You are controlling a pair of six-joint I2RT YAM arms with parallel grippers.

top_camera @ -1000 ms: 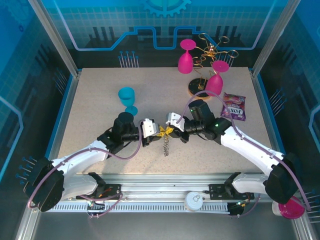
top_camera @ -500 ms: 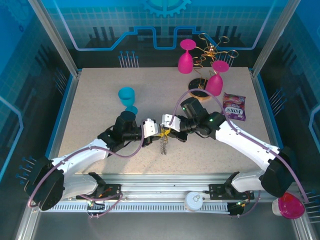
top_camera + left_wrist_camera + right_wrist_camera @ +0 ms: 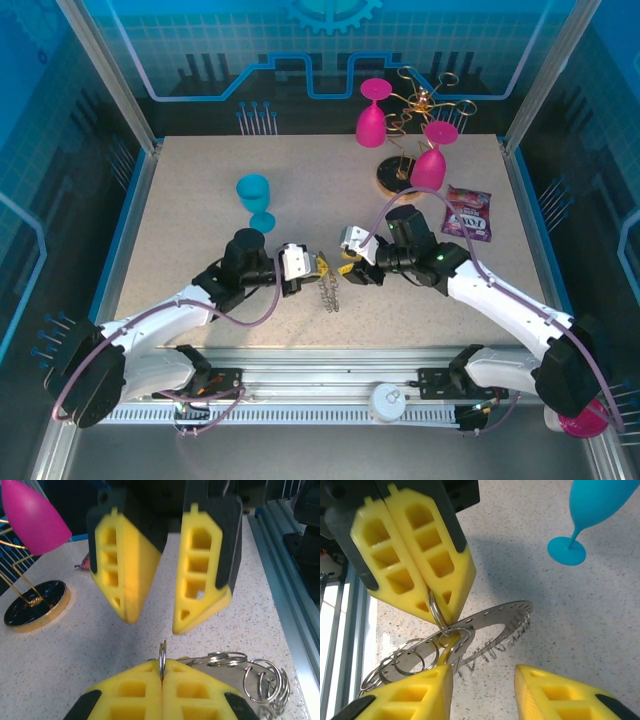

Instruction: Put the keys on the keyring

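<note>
Two arms reach from their bases at the worktop's near edge, elbows bent outward, forearms converging until the wrists face each other just near of the middle. The left gripper [image 3: 318,267] is clamped tight on a thin wire loop of the keyring [image 3: 328,293]. In the left wrist view that loop stands upright and edge-on between the closed yellow fingers. The rest of the keyring trails from those fingertips toward the near edge, its long axis running near to far. The right wrist view shows its flat grey arc with the coil fringe, one end cut off behind the left fingers. The right gripper [image 3: 352,270] sits just beside it, jaws apart with nothing between them. A yellow sliver [image 3: 448,645] among the loops may be the key; its lower end hides behind a right finger, and its blade cannot be made out. Farther back, left of centre, stands a blue goblet [image 3: 254,195]. Toward the far right corner are a sweet packet [image 3: 468,212], a gold wire stand [image 3: 392,176] and two pink goblets [image 3: 372,112].
</note>
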